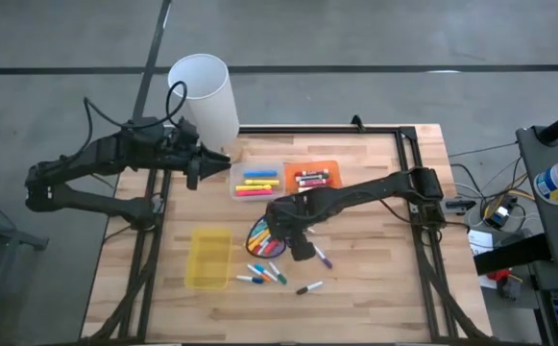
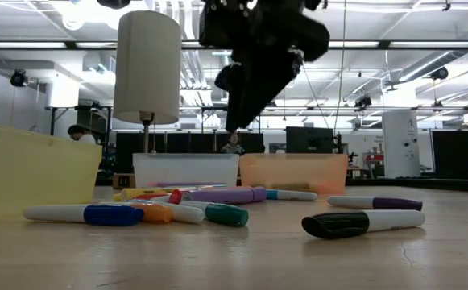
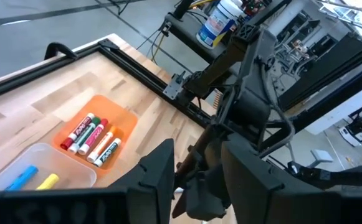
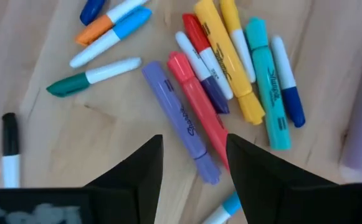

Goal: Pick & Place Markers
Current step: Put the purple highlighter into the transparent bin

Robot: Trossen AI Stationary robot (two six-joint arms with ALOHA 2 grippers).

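Right gripper (image 1: 296, 242) is hanging over the loose heap of markers (image 1: 269, 240) near the middle of the table (image 1: 375, 279), its two dark fingers (image 4: 134, 171) standing apart with nothing between them. Through the right wrist view, the fingers are framing a lavender marker (image 4: 181, 121) and a red-pink marker (image 4: 198, 106) lying side by side just below, with a long yellow marker (image 4: 227, 62) and a teal marker (image 4: 266, 81) lying alongside them. More markers are lying scattered on the wood toward the near edge, among them a black-capped one (image 1: 308, 287) lying apart from the rest and a purple-capped one (image 1: 323, 258) just beside the gripper. In the low view the arm is showing as a dark mass above the pens, clear of the table, while a black-capped marker (image 2: 362, 223) is lying in the foreground. Three small trays are sitting on the table: a clear tray (image 1: 256, 182) holding yellow, blue and pink markers, an orange tray (image 1: 313, 175) just beside it holding several white-barrelled markers, and a yellow tray (image 1: 208, 257) nearer the front. Left gripper (image 1: 200, 169) is waiting at the far left corner next to a tall white cylinder (image 1: 205, 96), its fingers parted and carrying nothing.
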